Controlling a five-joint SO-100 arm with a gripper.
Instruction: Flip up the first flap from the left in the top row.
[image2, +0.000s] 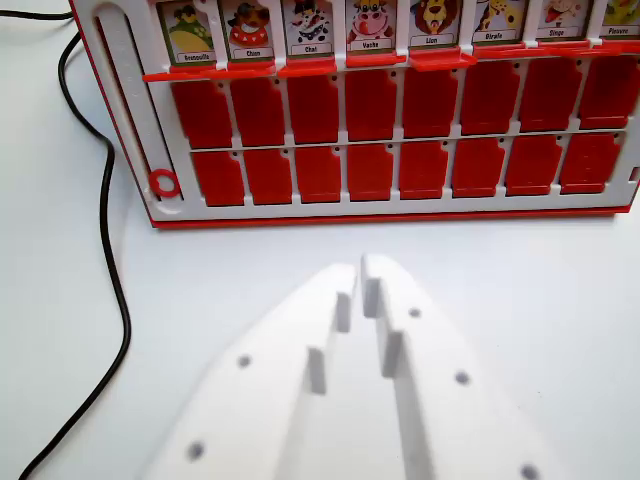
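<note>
While my jaws (357, 268) sit nearly closed, holding nothing, above the white worktop (520, 290), the red game board (400, 140) lies ahead, black cable (108, 200) alongside.

White hand (360, 268) low in frame, jaws nearly together, holding nothing, tips pointing forward

board (130, 110): red rim, white frame | flaps (370, 105): plain red, two rows standing upright | far row cards (370, 25): colourful cartoon animals above white labels with black lettering | ring (163, 183): red, on white strip at left | cable (105, 230): black | table (560, 300): white | gripper (362, 268): white, dark dots
</note>
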